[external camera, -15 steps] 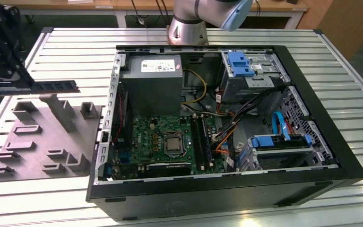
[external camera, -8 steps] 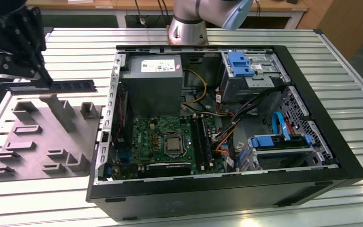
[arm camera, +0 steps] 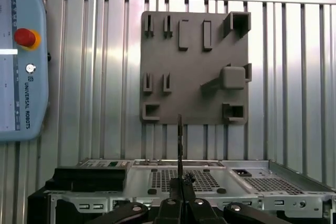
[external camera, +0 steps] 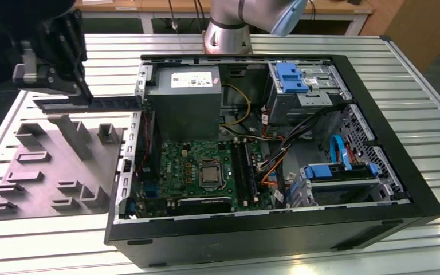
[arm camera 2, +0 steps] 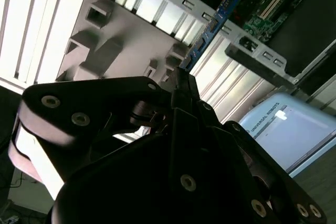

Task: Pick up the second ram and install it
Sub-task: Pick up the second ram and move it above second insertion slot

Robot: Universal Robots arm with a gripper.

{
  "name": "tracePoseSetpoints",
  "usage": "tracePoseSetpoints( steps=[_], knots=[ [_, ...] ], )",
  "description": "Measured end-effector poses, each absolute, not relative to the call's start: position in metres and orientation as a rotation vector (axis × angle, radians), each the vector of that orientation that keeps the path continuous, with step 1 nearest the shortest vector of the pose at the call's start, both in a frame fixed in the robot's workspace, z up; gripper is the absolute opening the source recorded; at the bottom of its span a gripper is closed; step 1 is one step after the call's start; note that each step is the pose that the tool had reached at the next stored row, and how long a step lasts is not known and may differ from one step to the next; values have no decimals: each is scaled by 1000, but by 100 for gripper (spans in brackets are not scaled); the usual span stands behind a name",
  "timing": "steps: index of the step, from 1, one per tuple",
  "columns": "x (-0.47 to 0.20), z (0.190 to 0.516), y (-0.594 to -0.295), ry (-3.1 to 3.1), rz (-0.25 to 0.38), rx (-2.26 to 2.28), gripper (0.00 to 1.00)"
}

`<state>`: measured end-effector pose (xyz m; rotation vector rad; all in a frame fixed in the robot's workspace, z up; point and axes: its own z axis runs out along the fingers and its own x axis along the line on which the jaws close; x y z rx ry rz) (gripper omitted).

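One stick, the second ram, is pinched near its middle by the closed fingers of the gripper. Its blue-green board juts out past the fingertips in the second wrist view, and in the first wrist view it shows edge-on as a thin dark line rising from the jaws. Just beyond it, in the exterior view, the stick hangs level over the far edge of the grey holder tray. It appears clear of the tray, with one end close to the side wall of the open computer case. I judge the pick-up done and the stick in carry. The install is not begun, since the black slot rails on the green motherboard lie inside the case, well apart from the stick. As for writing, the grey power supply carries a white label whose print is too small to make out. Farther off on the slatted table lies a pale blue teach pendant with a red button and a line of printed lettering down its edge.
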<state>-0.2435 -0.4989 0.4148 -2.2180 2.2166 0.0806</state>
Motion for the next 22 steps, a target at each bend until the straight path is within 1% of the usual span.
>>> tracePoseSetpoints(
  steps=[22],
  knots=[
    [-169, 415, -499, 2216, 81, -2218, 12]
  ],
)
